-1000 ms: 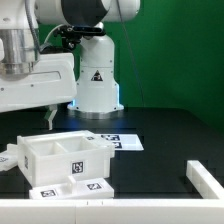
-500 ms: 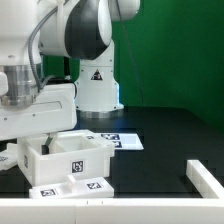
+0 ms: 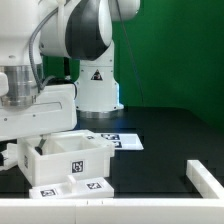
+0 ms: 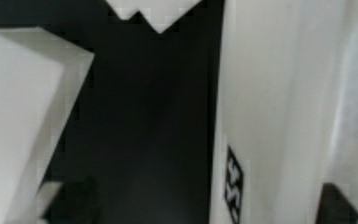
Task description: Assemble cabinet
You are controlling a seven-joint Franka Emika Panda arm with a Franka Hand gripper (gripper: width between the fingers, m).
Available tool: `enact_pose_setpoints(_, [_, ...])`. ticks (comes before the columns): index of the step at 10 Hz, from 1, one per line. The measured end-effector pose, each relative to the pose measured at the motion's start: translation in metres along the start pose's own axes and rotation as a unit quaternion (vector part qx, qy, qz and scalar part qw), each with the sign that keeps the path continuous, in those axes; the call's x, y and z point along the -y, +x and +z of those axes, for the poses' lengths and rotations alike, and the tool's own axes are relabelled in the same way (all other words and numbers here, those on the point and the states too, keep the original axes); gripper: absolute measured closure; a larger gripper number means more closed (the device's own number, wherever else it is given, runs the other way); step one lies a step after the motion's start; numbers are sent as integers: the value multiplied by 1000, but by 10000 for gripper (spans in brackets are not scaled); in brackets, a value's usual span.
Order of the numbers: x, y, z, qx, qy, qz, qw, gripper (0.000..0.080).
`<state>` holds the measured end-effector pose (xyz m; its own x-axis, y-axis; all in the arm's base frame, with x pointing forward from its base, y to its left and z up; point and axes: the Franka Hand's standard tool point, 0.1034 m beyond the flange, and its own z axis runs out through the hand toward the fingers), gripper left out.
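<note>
— Underneath it all?
— Black table (image 3: 170,150), matt, stretching from centre out to three o'clock in the exterior view.
— Behind?
— Green backdrop (image 3: 180,55), filling twelve to three o'clock.
— Lying on the table?
— Marker board (image 3: 125,142), thin and white, flat, just off centre toward six o'clock, printed with black square tags. White rail (image 3: 205,177) at four o'clock, well apart from the board, cut off by the frame edge.
— Wrist view?
— Blurred, but white shows either side of a dark gap, with a black-and-white tag on the right.

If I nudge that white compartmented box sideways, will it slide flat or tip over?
Most likely it slides. The compartmented box looks wider than tall, so tipping seems unlikely. Its thin walls and open compartments suggest a light, stiff plastic shell, which may skid readily on the smooth-looking black table. Its flat sides should not roll.
</note>
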<state>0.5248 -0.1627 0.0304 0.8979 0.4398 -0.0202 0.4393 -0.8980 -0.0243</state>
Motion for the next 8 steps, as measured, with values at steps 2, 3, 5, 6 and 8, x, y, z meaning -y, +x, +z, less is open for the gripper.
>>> enact_pose_setpoints(2, [0, 0, 0, 0, 0, 0, 1000, 424])
enact_pose_setpoints(3, [0, 0, 0, 0, 0, 0, 1000, 609])
enact_pose_setpoints(5, [0, 0, 0, 0, 0, 0, 1000, 712])
enact_pose_setpoints(6, [1, 2, -1, -1, -2, -2, 1000, 712])
enact_pose_setpoints(8, [15, 13, -16, 1, 8, -16, 1000, 712])
